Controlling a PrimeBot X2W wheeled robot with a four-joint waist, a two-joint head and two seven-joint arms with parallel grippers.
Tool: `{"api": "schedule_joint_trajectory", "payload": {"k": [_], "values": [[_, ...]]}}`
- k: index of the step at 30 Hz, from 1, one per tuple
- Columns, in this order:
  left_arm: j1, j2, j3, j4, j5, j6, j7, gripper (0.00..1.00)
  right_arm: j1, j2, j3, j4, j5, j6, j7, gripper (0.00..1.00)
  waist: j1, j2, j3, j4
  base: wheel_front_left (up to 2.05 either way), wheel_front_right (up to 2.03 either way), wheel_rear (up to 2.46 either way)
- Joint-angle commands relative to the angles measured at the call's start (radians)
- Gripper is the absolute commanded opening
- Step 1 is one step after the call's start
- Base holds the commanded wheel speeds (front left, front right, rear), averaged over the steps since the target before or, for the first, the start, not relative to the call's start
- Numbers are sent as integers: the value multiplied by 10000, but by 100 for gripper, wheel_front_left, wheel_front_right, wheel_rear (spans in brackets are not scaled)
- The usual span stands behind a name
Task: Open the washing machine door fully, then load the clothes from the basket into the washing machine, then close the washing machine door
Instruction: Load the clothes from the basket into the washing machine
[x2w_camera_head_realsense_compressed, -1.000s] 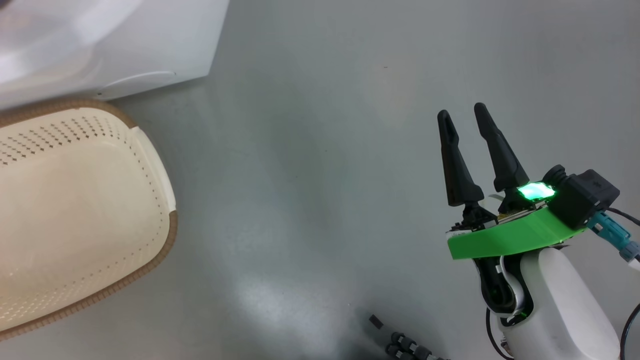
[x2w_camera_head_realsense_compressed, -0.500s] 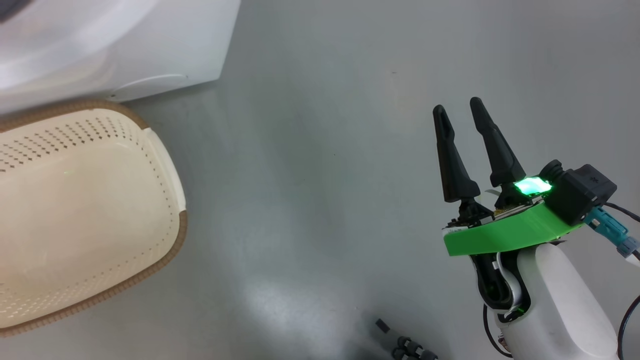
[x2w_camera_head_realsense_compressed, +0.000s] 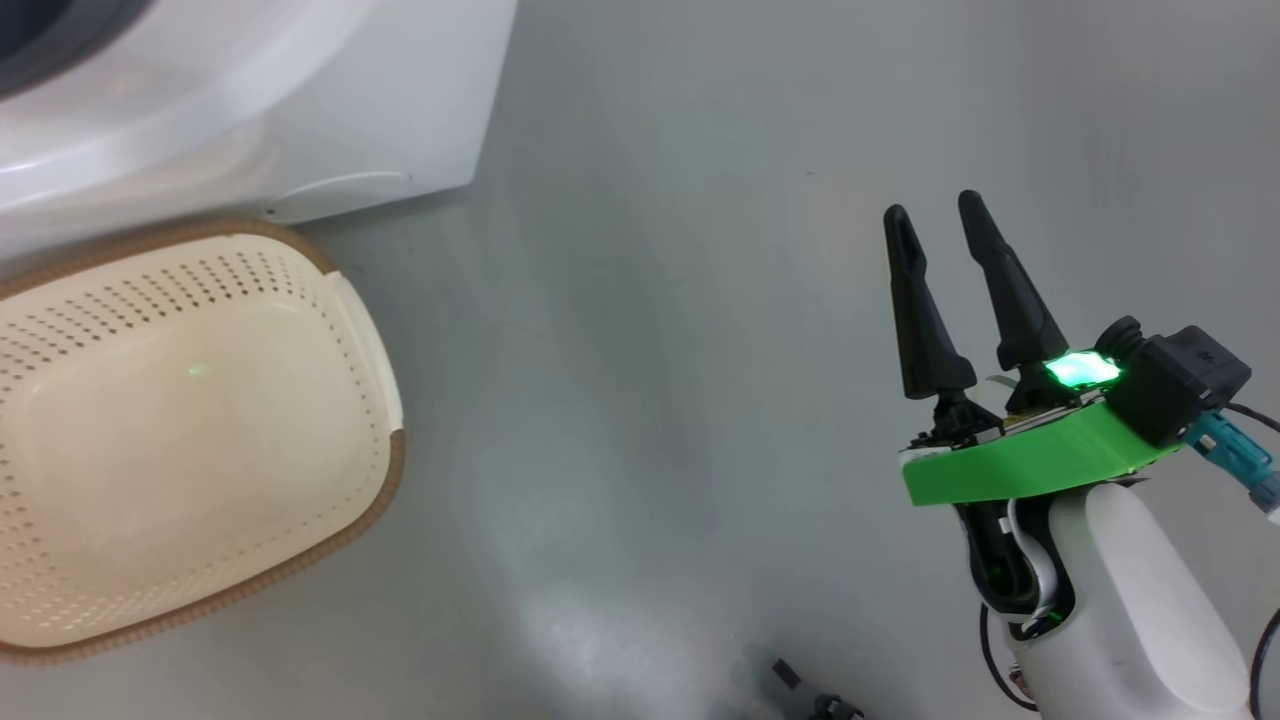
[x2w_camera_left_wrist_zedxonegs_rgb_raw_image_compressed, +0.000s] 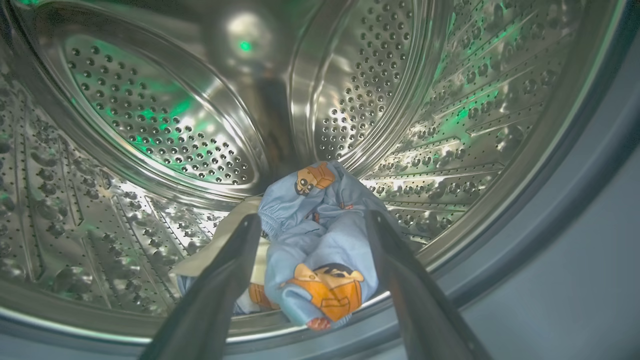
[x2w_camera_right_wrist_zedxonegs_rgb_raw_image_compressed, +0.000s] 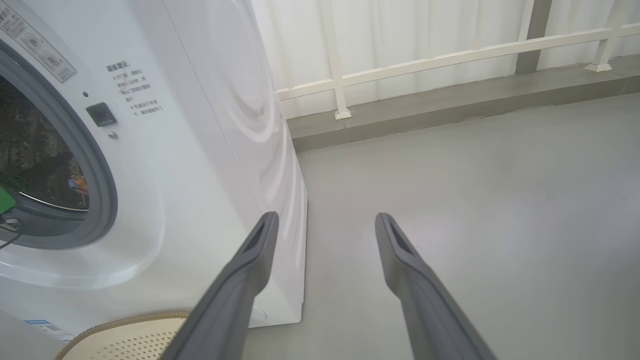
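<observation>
The washing machine (x2w_camera_head_realsense_compressed: 380, 120) stands at the head view's top left, and its door is out of view. Just in front of it sits the cream basket (x2w_camera_head_realsense_compressed: 385, 500), with nothing inside. My left gripper (x2w_camera_left_wrist_zedxonegs_rgb_raw_image_compressed: 311, 217) is open at the mouth of the steel drum (x2w_camera_left_wrist_zedxonegs_rgb_raw_image_compressed: 150, 125). A light-blue garment (x2w_camera_left_wrist_zedxonegs_rgb_raw_image_compressed: 320, 240) with orange cartoon prints lies on the drum's front lip between the fingers, over a cream cloth (x2w_camera_left_wrist_zedxonegs_rgb_raw_image_compressed: 220, 245). My right gripper (x2w_camera_head_realsense_compressed: 932, 208) hangs open and empty over the floor, right of the machine (x2w_camera_right_wrist_zedxonegs_rgb_raw_image_compressed: 200, 150) and the basket's rim (x2w_camera_right_wrist_zedxonegs_rgb_raw_image_compressed: 125, 320).
Bare grey floor (x2w_camera_head_realsense_compressed: 650, 350) stretches between the basket and my right arm. A white railing (x2w_camera_right_wrist_zedxonegs_rgb_raw_image_compressed: 450, 55) on a low kerb runs behind the machine. The blue-grey rubber ring (x2w_camera_left_wrist_zedxonegs_rgb_raw_image_compressed: 575, 200) frames the drum. Small dark parts (x2w_camera_head_realsense_compressed: 800, 690) lie at the head view's bottom edge.
The head camera has shifted, so the machine and basket sit further right and lower in its view. My right gripper stays open in much the same place.
</observation>
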Motion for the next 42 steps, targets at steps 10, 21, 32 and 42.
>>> {"api": "schedule_joint_trajectory", "payload": {"k": [10,21,32,42], "values": [[1810,-289,1219,-2261,-207,126,-52,100,102,-460,-15,-190,-155,44,-78,100,0,-1,-613,538,0,0,0],[3955,-1210,2086,-4220,492,135,-53,100,274,-898,-123,-119,-192,44,-78,100,0,-1,-1362,1155,0,0,0],[5915,-2128,2692,-5376,888,48,-53,100,680,-1311,-284,3,-163,44,-78,100,0,-1,-2271,1719,0,0,0],[7514,-2728,2898,-6117,1177,-12,-53,100,1364,-1597,-477,118,-92,44,-78,100,0,-1,-3148,2085,0,0,0]]}}
